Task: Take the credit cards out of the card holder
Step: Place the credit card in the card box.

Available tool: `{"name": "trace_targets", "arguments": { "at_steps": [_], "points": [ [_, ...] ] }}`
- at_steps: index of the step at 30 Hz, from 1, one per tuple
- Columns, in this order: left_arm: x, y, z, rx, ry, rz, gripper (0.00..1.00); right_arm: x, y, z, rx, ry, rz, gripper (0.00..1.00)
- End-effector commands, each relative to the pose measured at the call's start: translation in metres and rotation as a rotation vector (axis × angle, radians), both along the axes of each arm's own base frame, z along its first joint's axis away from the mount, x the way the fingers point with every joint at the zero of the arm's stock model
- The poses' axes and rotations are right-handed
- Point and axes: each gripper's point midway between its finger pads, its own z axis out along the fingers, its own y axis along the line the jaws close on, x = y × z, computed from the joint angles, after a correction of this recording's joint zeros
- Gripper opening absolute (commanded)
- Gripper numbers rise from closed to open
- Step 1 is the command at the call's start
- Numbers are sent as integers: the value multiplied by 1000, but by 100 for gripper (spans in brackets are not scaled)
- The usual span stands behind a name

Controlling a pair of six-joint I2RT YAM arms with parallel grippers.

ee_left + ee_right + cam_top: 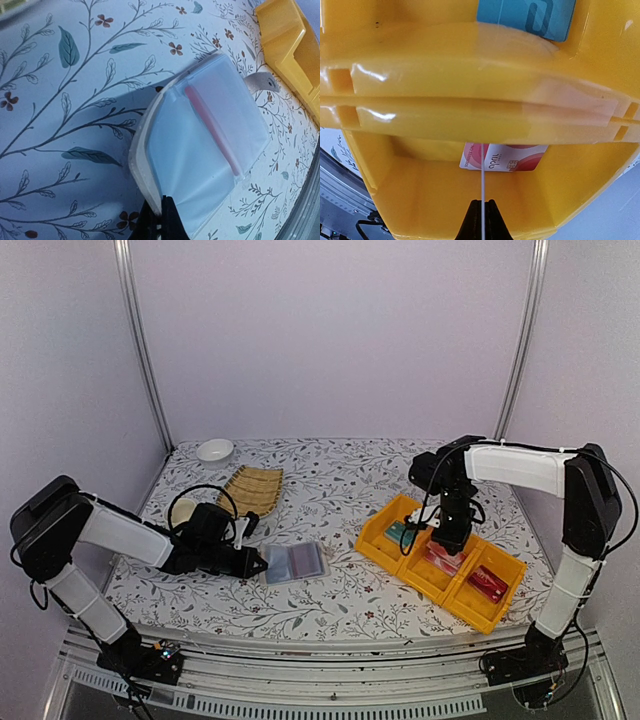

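Observation:
The card holder [293, 561] lies open on the table and shows its grey-blue lining [210, 135] and snap tab [260, 82]. A thin pink strip [212, 127] runs along its middle. My left gripper [161, 201] is shut on its near beige edge; it also shows in the top view [257, 563]. My right gripper [450, 538] hangs over the yellow trays [395, 562], shut on a thin card seen edge-on [482, 170]; its fingers meet low in the wrist view [482, 204]. A whitish-pink card with red circle [505, 157] lies in the middle tray. A teal card [525, 15] lies in the neighbouring tray.
A third tray at the right holds a red card [488, 582]. A woven bamboo mat [252, 487] and a white bowl [214, 449] sit at the back left. A yellow tray corner [285, 35] lies beyond the card holder. The table's front rail is close.

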Motion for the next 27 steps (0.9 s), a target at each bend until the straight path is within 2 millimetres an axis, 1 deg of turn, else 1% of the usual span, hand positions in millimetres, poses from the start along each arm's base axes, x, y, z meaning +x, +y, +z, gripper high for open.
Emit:
{"name": "trace_targets", "arguments": {
  "at_steps": [1,6,11,15,18,23,27],
  "points": [
    [-3,-1,-6,19,2,-13,0,-10,-8,6,-50,30,-23,2],
    [-3,-1,-6,18,2,-15,0,-16,-10,2,-54,53,-24,2],
    [-4,-1,-7,15,4,-15,0,-8,-8,-6,-65,48,-4,2],
    [-5,1,-7,18,4,-12,0,-2,-6,-16,-83,55,15,3],
    [-6,3,-7,19,1,-9,0,4,-11,-23,-116,38,33,8],
    [-7,4,-7,18,2,-7,0,11,-14,-20,-134,7,28,24],
    [-7,2,-7,12,4,-10,0,17,-19,-16,-167,-34,15,27]
  ]
}}
